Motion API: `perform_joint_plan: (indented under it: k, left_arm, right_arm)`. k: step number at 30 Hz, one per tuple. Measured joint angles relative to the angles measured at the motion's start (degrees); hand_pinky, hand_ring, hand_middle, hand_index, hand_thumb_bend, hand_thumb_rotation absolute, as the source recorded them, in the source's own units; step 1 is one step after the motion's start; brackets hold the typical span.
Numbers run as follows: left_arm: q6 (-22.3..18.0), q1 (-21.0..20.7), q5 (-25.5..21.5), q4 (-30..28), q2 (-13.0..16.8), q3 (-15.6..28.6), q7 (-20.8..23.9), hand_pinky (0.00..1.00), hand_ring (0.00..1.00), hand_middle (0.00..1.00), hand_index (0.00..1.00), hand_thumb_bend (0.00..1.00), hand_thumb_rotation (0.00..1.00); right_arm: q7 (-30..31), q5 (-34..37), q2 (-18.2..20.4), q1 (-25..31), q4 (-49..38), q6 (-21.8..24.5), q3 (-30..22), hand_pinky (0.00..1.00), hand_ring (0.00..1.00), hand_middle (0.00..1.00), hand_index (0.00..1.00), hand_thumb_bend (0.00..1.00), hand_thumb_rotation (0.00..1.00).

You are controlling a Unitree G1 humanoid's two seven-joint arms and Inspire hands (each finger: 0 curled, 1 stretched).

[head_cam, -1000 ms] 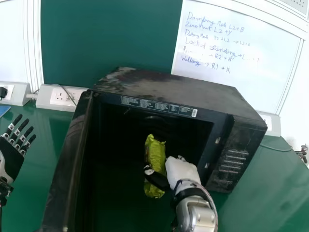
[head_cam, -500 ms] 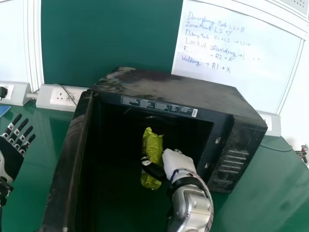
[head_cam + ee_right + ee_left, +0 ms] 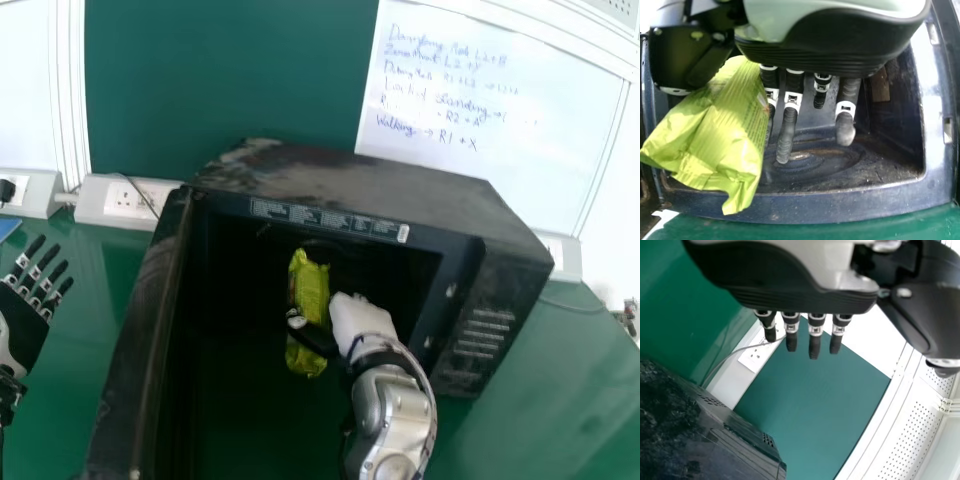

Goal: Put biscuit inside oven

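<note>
My right hand (image 3: 360,322) is at the mouth of the black oven (image 3: 370,185), its thumb across the green biscuit packet (image 3: 308,290). In the right wrist view, the packet (image 3: 725,130) is pinched between the thumb side and the fingers of my right hand (image 3: 840,50), in front of the oven's cavity (image 3: 880,165). The oven door (image 3: 140,330) stands swung out on the left. My left hand (image 3: 25,315) is left of the door over the table, fingers straight; in the left wrist view the left hand (image 3: 790,295) holds nothing.
The green table (image 3: 540,400) extends around the oven. Behind it are wall sockets (image 3: 128,200) with a cable and a whiteboard (image 3: 490,120). A blue object (image 3: 8,228) lies at the table's far left.
My right hand has moved forward and slightly left with the packet, toward the oven's cavity. The left hand and the oven have stayed where they were.
</note>
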Motion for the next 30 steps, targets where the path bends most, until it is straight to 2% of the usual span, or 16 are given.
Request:
perform_joint_plan:
  k: [2,4,9,13,26,28,30]
  left_arm:
    - [-0.01,0.02,0.0,0.04,0.0,0.06,-0.25,1.0,1.0,0.96,0.99,0.42,0.27]
    - [-0.04,0.04,0.01,0.04,0.0,0.1,-0.42,1.0,1.0,0.96,0.98,0.43,0.27]
    - [-0.05,0.11,0.0,0.01,0.0,0.14,-0.42,1.0,1.0,0.96,0.98,0.41,0.27]
    - [-0.05,0.16,-0.05,0.03,0.0,0.25,-0.45,1.0,1.0,0.96,0.98,0.4,0.26]
    - [-0.04,0.35,-0.17,0.06,0.05,0.54,-0.85,1.0,1.0,0.96,0.96,0.42,0.26]
    - [-0.04,0.38,-0.16,0.06,0.05,0.56,-0.86,1.0,1.0,0.96,0.96,0.42,0.26]
    - [-0.04,0.43,-0.15,0.06,0.06,0.61,-0.87,1.0,1.0,0.96,0.96,0.42,0.27]
  right_arm:
    - [-0.75,0.76,-0.3,-0.55,0.86,0.23,0.0,0.11,0.17,0.47,0.7,0.55,0.0]
    - [-1.29,1.34,-0.68,-1.2,2.05,0.68,0.0,0.11,0.18,0.47,0.73,0.56,0.0]
    - [-3.32,3.46,-1.51,-2.99,4.26,1.35,-0.02,0.15,0.22,0.47,0.66,0.56,0.0]
    - [-4.96,5.56,-2.58,-4.53,6.49,1.51,0.08,0.14,0.21,0.47,0.68,0.56,0.0]
    - [-11.5,12.1,-6.34,-7.74,11.7,1.57,1.26,0.11,0.18,0.47,0.65,0.56,0.0]
    - [-12.12,12.91,-6.94,-8.31,13.01,1.57,1.43,0.11,0.18,0.47,0.53,0.54,0.0]
    - [-12.2,13.56,-7.67,-8.82,13.84,1.65,1.54,0.11,0.18,0.47,0.5,0.53,0.0]
